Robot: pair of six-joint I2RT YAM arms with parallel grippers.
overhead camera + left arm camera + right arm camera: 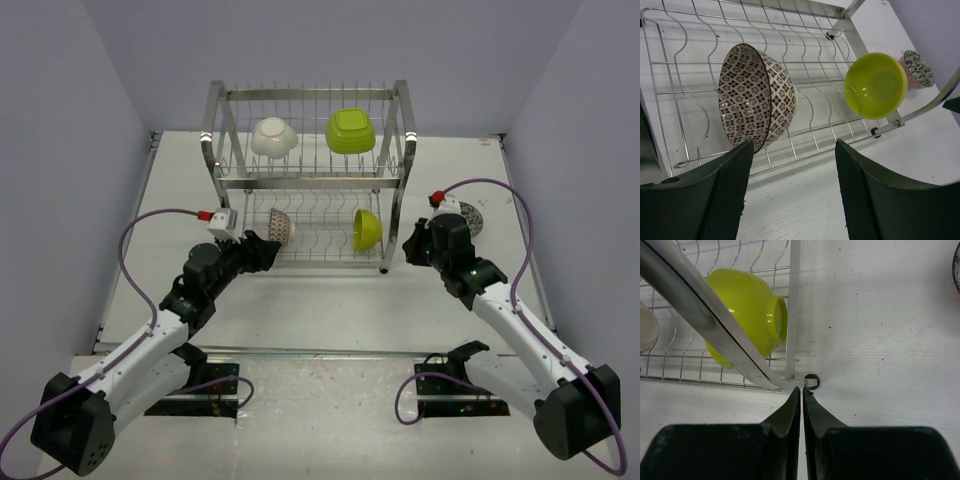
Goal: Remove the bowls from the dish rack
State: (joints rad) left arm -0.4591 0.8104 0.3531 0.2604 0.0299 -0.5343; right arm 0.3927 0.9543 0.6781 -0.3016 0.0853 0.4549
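At the lower tier of the dish rack [310,183], my left gripper [794,160] is wide and my right gripper [801,392] is pressed closed.
My left fingers [725,200] are spread apart and hold nothing, just in front of the rack's lower tier. There the patterned bowl [757,95] stands on its edge at the left and the round green bowl [875,85] at the right. My right fingers [785,415] meet with nothing between them, just beside the rack's front right foot. On the rack's upper tier are the white bowl [272,137], left, and the squarish green bowl [351,131], right. A second patterned bowl [470,215] sits on the table [330,300], right of the rack.
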